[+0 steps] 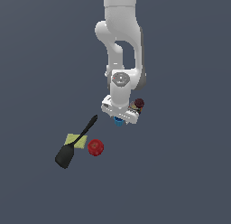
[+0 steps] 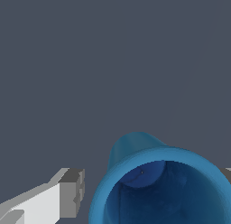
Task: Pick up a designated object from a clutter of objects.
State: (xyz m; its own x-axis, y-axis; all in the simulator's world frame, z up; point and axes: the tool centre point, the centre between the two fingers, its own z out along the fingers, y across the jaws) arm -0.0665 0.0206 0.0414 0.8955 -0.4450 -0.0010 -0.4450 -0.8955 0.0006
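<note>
The small bright-blue cup (image 1: pixel 118 122) stands directly under my hand, mostly hidden by it in the exterior view. In the wrist view the cup (image 2: pixel 158 173) is upright, mouth up, filling the space between my fingers. My gripper (image 1: pixel 119 119) is open and straddles the cup: one finger (image 2: pixel 70 196) stands a small gap off its rim, the other finger (image 2: pixel 227 173) shows only at the picture's edge beside the rim. The rest of the clutter lies toward the exterior view's left.
A black spatula (image 1: pixel 72 148) lies across a yellow-green flat square (image 1: pixel 72 139). A red round lumpy object (image 1: pixel 95 147) sits beside them. A dark-lidded jar (image 1: pixel 138 104) stands just behind my hand, partly hidden by it.
</note>
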